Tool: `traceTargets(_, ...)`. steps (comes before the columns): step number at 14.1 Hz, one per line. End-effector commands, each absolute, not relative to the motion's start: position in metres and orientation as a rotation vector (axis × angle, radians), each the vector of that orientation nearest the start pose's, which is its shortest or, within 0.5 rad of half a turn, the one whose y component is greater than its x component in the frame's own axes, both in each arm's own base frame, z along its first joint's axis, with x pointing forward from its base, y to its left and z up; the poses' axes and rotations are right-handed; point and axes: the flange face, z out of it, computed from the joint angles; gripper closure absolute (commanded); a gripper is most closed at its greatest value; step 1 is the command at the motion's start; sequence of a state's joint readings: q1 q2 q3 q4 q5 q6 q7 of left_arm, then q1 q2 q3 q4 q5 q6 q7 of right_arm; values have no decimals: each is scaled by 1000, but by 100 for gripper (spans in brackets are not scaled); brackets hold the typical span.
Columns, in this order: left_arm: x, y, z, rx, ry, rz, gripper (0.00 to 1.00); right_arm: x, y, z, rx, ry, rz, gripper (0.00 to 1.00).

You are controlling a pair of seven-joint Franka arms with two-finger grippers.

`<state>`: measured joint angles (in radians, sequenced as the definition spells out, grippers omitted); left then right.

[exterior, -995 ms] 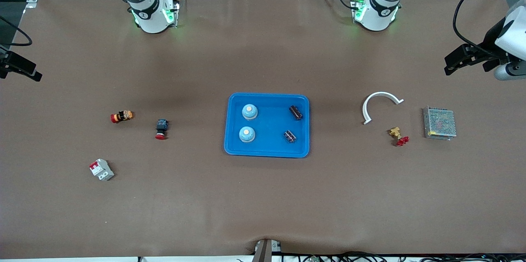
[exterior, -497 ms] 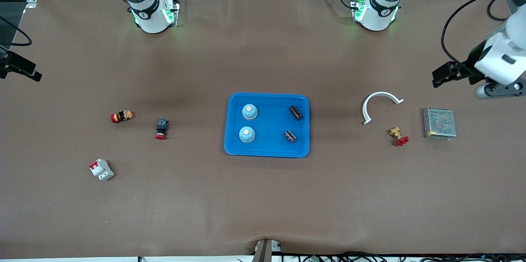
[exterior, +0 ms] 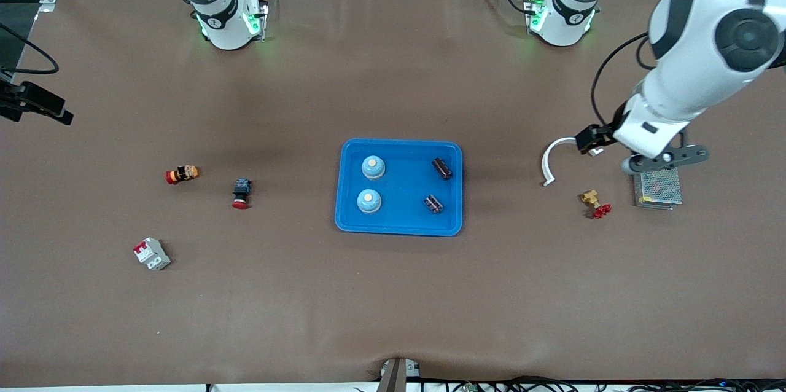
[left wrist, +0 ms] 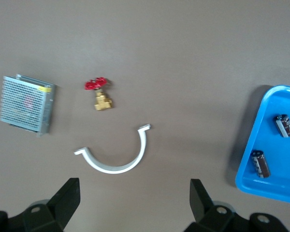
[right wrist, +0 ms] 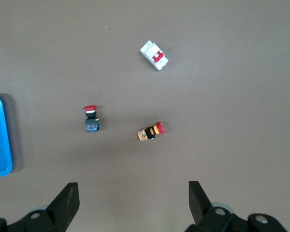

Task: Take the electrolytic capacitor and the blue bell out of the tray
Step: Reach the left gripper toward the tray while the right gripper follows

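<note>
Nearest the front camera in the blue tray [exterior: 399,229] sit one bell [exterior: 369,200] and one capacitor [exterior: 433,204], side by side across the tray. The bell stands dome-up toward the right arm's end. The capacitor lies on its side toward the left arm's end, its long axis slanted across the tray floor. Farther from the camera comes the second pair: another bell [exterior: 373,166], also upright, and another capacitor [exterior: 441,168], lying flat and slanted much the same way.

The left hand [left wrist: 135,203] hangs over the brown surface [exterior: 393,306] toward the left arm's end, above a white curved clip [exterior: 556,155] and beside a metal mesh box [exterior: 658,188]; a small brass valve with a red handle [exterior: 594,202] lies nearer the camera. Its fingers are spread wide with nothing between them. Both capacitors lie well apart from it, in the tray toward the middle of the surface.

The right hand [right wrist: 133,203] is up over the right arm's end, fingers wide apart and empty. Below it lie a red-and-white breaker [right wrist: 154,54], a red-capped push button [right wrist: 91,119] and an orange-and-black button [right wrist: 151,132]. The bells sit well away, at the tray's edge.
</note>
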<state>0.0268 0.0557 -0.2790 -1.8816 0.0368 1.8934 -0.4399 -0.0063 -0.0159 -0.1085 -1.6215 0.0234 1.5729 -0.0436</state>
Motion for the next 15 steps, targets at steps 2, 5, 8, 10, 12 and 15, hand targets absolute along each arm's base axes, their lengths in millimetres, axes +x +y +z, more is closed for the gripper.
traceTargets(2,544,-171,443,-3081,-440,29,0,549,17,613,-3098,166,55,0)
traceTargets(5,545,-198,421,-3102,-455,28,0,552,99,601,-3087,151,51,0)
traceTargets(8,536,-245,375,-3088,-605,75,0,554,160,581,-3083,255,54,0)
traceTargets(10,534,-272,351,-3095,-713,68,0,556,188,565,-3081,306,57,0)
traceTargets(12,531,-290,332,-3083,-750,41,0,561,215,549,-3063,367,40,0)
traceTargets(15,523,-324,304,-3081,-855,33,1,566,250,520,-3005,439,26,0)
